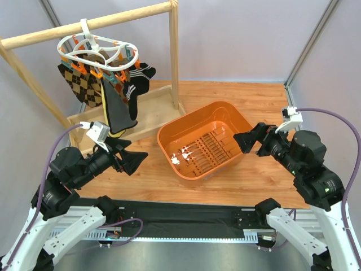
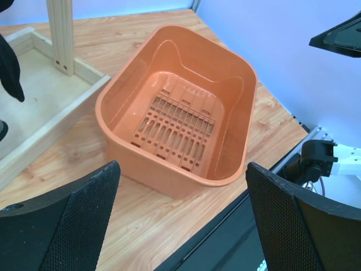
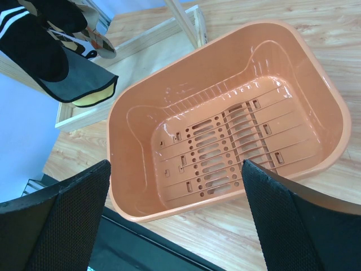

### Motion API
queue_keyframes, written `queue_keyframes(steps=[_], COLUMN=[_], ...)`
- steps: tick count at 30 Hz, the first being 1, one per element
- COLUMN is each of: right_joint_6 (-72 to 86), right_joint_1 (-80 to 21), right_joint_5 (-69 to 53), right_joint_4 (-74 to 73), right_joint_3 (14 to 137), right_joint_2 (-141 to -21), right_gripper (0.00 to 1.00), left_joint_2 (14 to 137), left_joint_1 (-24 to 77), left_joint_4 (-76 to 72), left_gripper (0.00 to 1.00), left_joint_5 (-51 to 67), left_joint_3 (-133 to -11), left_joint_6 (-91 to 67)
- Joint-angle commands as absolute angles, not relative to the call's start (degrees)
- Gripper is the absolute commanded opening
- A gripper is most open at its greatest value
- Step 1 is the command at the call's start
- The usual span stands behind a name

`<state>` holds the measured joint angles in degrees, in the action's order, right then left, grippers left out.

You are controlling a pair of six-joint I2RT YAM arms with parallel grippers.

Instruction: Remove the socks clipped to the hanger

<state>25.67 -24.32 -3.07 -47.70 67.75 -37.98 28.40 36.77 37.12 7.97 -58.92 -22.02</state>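
Observation:
The white oval hanger (image 1: 97, 49) hangs by its hook from a wooden rail, with orange and grey-blue clips below it. Several socks are clipped to it: brown argyle ones (image 1: 83, 84), black white-striped ones (image 1: 139, 78) and a long black-and-yellow one (image 1: 117, 113). The socks also show at the top left of the right wrist view (image 3: 53, 62), and one black tip shows in the left wrist view (image 2: 10, 68). My left gripper (image 1: 133, 160) is open and empty, just below and right of the socks. My right gripper (image 1: 249, 142) is open and empty at the basket's right side.
An orange plastic basket (image 1: 194, 174) stands on the wooden table between the grippers, nothing in it; it fills both the left wrist view (image 2: 146, 169) and the right wrist view (image 3: 127, 147). The wooden rail frame (image 1: 176, 62) and its tray base (image 1: 155, 107) stand at the back left.

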Motion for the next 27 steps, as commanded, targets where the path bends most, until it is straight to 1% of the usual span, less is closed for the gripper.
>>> queue_keyframes(steps=[1, 6, 11, 14, 17, 18, 20, 21, 23, 24, 27], right_joint_6=[26.10, 26.63, 26.63, 26.63, 26.37, 26.28, 26.28, 26.28, 26.10, 26.02, 25.67], right_joint_1=[-24.52, -24.43, -24.52, -24.52, -24.52, -24.43, -24.43, -24.52, -24.52, -24.52, -24.52], right_joint_5=[-2.90, -1.33, -0.35, -0.53, -0.79, -1.23, -1.75, -1.84, -3.07, -3.60, -4.66], right_joint_4=[-47.29, -47.11, -47.99, -48.60, -49.39, -49.83, -50.10, -49.84, -49.31, -48.96, -48.78], right_joint_3=[67.24, 64.60, 62.23, 60.82, 59.68, 59.50, 58.19, 57.57, 56.52, 55.47, 54.50], right_joint_2=[-36.30, -33.23, -31.47, -30.32, -29.01, -28.66, -27.69, -27.42, -26.54, -26.46, -26.72], right_gripper=[1.00, 1.00, 1.00, 1.00, 1.00, 1.00, 1.00, 1.00, 1.00, 1.00, 1.00], left_joint_2=[28.21, 28.92, 32.51, 34.36, 36.12, 36.73, 39.63, 40.86, 45.60, 47.27, 51.93], left_joint_1=[37.09, 37.09, 37.09, 37.00, 37.00, 37.09, 36.91, 36.91, 36.04, 35.69, 33.58], left_joint_4=[37.79, 39.20, 42.88, 44.12, 45.96, 46.31, 47.19, 47.63, 49.83, 50.44, 50.10], left_gripper=[0.99, 0.99, 0.98, 0.98, 0.98, 0.97, 0.96, 0.95, 0.93, 0.90, 0.90], left_joint_5=[6.51, 4.58, -0.87, -4.30, -11.32, -15.60, -19.67, -21.34, -21.71, -22.23, -20.93], left_joint_3=[-59.33, -58.54, -59.24, -60.64, -63.27, -65.20, -67.49, -71.07, -75.91, -80.64, -86.98], left_joint_6=[-21.80, -21.97, -23.20, -22.59, -20.05, -19.17, -16.97, -16.27, -14.07, -13.54, -12.57])
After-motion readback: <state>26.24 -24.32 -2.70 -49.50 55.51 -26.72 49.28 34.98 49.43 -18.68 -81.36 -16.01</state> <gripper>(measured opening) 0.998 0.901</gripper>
